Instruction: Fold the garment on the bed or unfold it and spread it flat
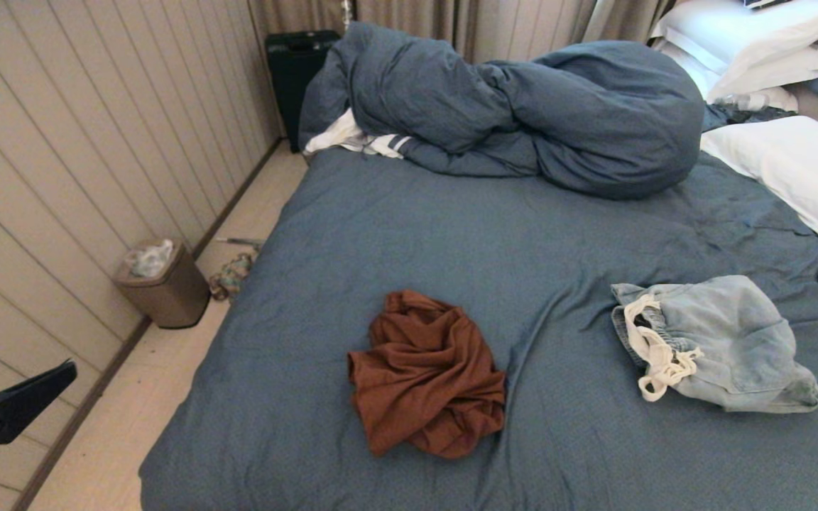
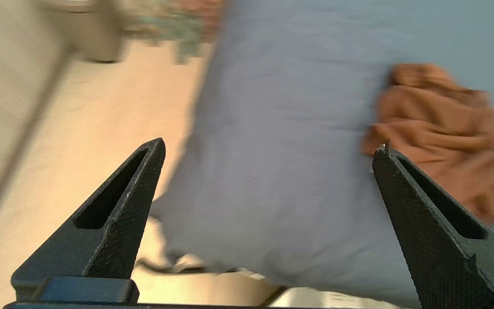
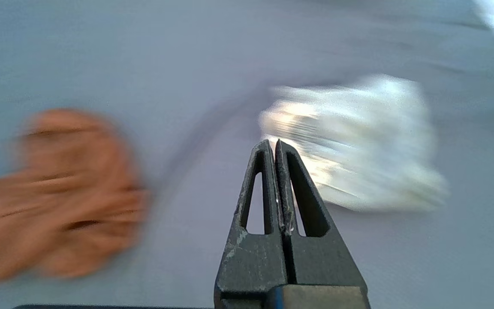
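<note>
A crumpled rust garment (image 1: 427, 372) lies mid-bed (image 1: 494, 241). The left claw (image 2: 268, 148), fingers apart, hovers off the bed's left edge; the right claw (image 3: 272, 143), pressed together, hangs over the sheet near the denim shorts.

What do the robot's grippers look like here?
Both are matte black. The left gripper has two pointed triangular jaws with a woven texture and long slots. The right gripper has the same slotted jaws, scuffed along their edges.

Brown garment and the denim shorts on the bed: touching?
Apart. The head view shows bare blue sheet of the bed between the brown garment and the denim shorts.
</note>
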